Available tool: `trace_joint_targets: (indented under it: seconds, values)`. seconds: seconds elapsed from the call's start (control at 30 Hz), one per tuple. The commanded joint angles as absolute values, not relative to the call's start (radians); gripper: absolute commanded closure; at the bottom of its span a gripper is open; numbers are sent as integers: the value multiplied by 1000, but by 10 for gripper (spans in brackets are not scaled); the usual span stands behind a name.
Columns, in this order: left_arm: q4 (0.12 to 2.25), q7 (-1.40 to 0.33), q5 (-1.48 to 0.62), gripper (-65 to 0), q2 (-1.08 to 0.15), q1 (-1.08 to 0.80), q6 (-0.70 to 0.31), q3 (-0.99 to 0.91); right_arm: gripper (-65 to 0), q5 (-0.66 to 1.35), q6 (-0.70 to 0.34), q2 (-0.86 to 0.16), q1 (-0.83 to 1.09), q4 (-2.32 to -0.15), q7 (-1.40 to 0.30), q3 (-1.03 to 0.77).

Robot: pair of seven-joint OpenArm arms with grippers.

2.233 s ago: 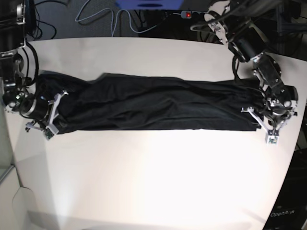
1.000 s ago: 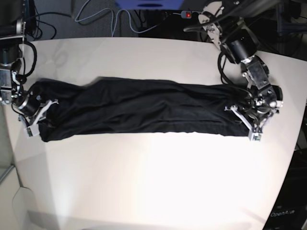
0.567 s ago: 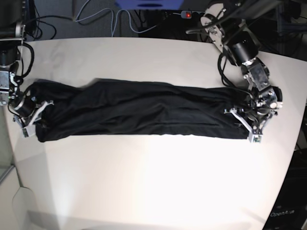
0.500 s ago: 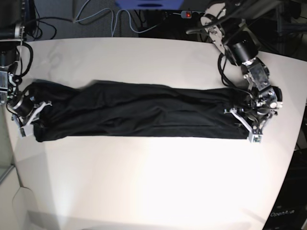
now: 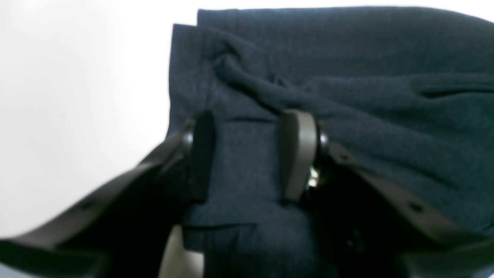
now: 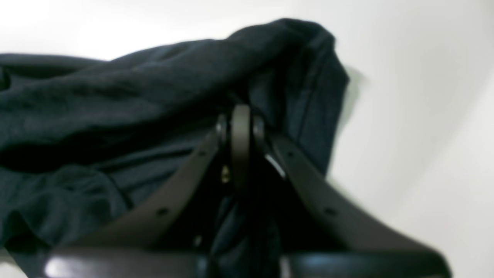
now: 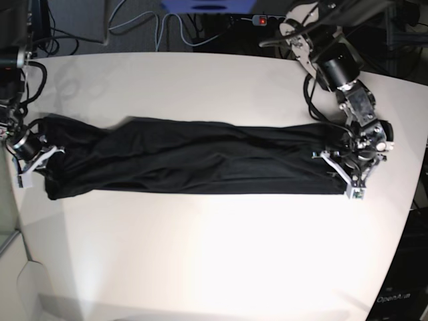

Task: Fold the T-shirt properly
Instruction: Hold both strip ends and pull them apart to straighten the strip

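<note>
The black T-shirt (image 7: 194, 157) lies pulled out in a long flat band across the white table (image 7: 200, 254). My left gripper (image 7: 340, 175) is at the shirt's right end. In the left wrist view its gripper (image 5: 249, 154) is open, its fingers (image 5: 297, 154) set down astride a flat strip of the shirt (image 5: 366, 77) near its edge. My right gripper (image 7: 33, 166) is at the shirt's left end. In the right wrist view that gripper (image 6: 241, 146) is shut on bunched fabric of the shirt (image 6: 115, 96).
Cables (image 7: 154, 30) and a power strip with a red switch (image 7: 262, 21) lie beyond the table's far edge. The table's right edge runs close behind my left arm (image 7: 348, 73). White tabletop lies in front of the shirt.
My right gripper has moved further left with the shirt's end, pulling the band longer and flatter. My left gripper has moved down and a little left since the first of the earlier pictures.
</note>
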State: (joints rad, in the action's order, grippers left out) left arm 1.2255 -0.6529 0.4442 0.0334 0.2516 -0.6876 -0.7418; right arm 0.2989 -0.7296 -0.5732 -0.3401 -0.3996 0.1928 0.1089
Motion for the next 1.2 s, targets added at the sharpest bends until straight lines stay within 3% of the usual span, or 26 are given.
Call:
trace_joint_targets:
  seconds: [0.0,1.17]
  values:
    - [1222,-707,461,-267,38,251,-698,-742,0,229,-688,-595,-326,-384,85,116]
    - [1445,-717,460,-270,59,283,-698,-740,0,228,-688,-550,-294,-394,88,119]
